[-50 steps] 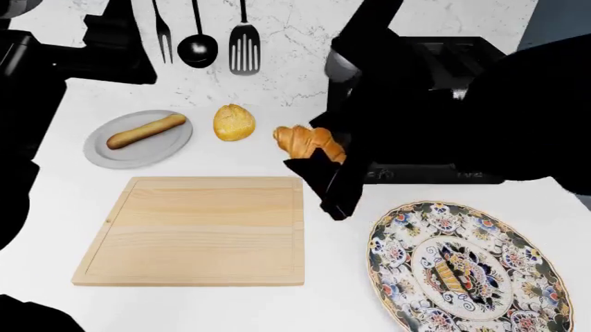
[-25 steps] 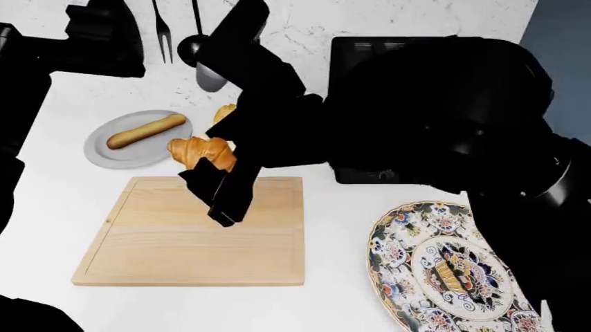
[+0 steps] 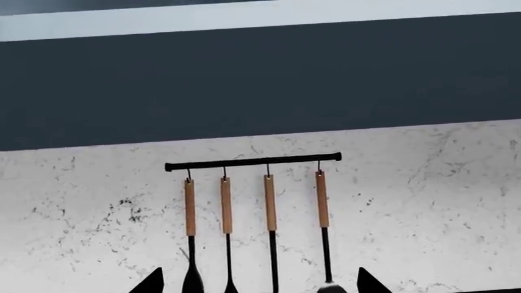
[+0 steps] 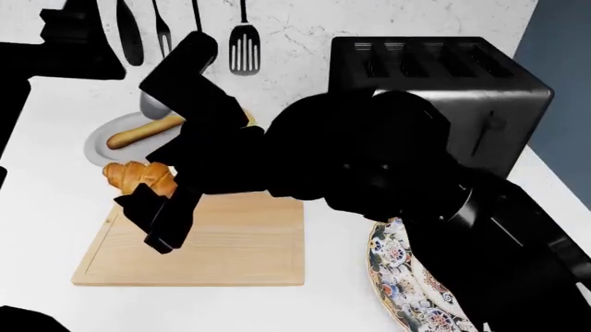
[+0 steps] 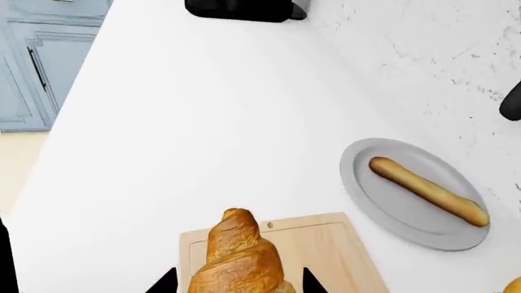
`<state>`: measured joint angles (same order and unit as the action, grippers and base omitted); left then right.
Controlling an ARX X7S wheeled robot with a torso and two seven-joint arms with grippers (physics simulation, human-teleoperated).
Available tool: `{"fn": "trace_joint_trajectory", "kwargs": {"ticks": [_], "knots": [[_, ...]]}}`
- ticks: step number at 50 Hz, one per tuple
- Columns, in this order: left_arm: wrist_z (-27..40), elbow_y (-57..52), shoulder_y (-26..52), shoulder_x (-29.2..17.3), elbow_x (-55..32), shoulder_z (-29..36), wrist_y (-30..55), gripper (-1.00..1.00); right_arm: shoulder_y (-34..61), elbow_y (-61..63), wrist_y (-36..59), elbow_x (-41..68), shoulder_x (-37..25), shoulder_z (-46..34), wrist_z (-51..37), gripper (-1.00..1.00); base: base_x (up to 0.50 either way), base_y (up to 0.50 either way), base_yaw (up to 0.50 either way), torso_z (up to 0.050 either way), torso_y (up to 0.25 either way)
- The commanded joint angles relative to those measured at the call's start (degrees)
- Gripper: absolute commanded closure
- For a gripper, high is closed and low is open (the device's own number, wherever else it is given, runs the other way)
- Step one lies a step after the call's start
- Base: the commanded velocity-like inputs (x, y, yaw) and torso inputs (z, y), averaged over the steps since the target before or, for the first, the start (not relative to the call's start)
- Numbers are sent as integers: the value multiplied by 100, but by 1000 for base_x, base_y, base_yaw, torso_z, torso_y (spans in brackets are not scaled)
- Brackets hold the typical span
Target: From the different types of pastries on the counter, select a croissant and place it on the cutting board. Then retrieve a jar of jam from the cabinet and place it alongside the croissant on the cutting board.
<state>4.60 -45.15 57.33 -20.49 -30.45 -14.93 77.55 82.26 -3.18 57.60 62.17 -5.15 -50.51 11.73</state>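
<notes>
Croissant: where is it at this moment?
In the head view the croissant is gripped by the right gripper, above the cutting board's far-left corner, just in front of the grey plate with the bread stick.

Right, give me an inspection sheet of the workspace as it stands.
Surface: white counter, plain and flat.
Job's things: croissant held in the right end effector above the cutting board's far left corner, not yet set down; jam jar not seen.
Clutter: bread stick on a grey plate; floral plate; black toaster.
Grippers: right end effector shut on the croissant; left end effector only shows its tips, state unclear.
Cables: nothing seen.
Surroundings: marbled wall with a utensil rail; blue cabinet doors past the counter.
</notes>
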Motion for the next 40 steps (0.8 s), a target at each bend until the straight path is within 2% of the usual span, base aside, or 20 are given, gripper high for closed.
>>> {"fn": "trace_joint_trajectory", "kwargs": {"ticks": [1, 10, 15, 21, 25, 40], "knots": [[11, -84, -29, -60, -85, -146, 85, -100, -204, -612, -685, -428, 303, -144, 166, 100, 0, 0, 0, 0, 0], [-5, -63, -13, -145, -129, -234, 95, -100, -213, -1514, -1458, -528, 500, -453, 243, 100, 0, 0, 0, 0, 0], [0, -40, -63, -140, -129, -224, 31, -100, 61, -1941, -2073, 114, 509, -1365, 37, 100, 0, 0, 0, 0, 0], [-11, -51, -100, -169, -163, -300, 22, -100, 679, -2326, -2845, 1255, 513, -2948, -295, 100, 0, 0, 0, 0, 0], [-16, -72, -114, -184, -185, -339, 5, -100, 919, -2391, -3254, 1748, 512, -3558, -366, 100, 0, 0, 0, 0, 0], [-37, -63, -184, -224, -201, -257, -206, -100, 1156, -2440, -3500, 2070, 513, -3887, -382, 100, 0, 0, 0, 0, -186]]}}
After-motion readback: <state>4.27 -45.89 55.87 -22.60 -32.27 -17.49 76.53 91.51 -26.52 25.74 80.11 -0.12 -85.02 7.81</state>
